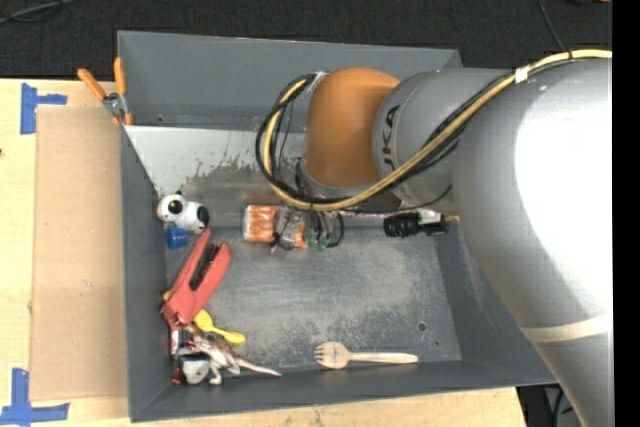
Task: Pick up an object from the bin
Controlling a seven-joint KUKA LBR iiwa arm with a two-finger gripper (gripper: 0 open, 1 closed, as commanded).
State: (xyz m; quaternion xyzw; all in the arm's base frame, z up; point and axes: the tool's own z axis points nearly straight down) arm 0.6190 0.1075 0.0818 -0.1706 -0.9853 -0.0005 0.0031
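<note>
I am hanging my gripper [299, 237], open or closed I cannot tell, just beside the orange packet [260, 223] mid-floor in the bin [340, 300], judging it light, crinkly, slippery, best pinched across its width.

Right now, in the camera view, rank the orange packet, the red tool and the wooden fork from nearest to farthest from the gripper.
1. Orange packet: just beside the gripper, mid-bin.
2. Red tool: toward the view's left.
3. Wooden fork: by the bottom wall.
</note>
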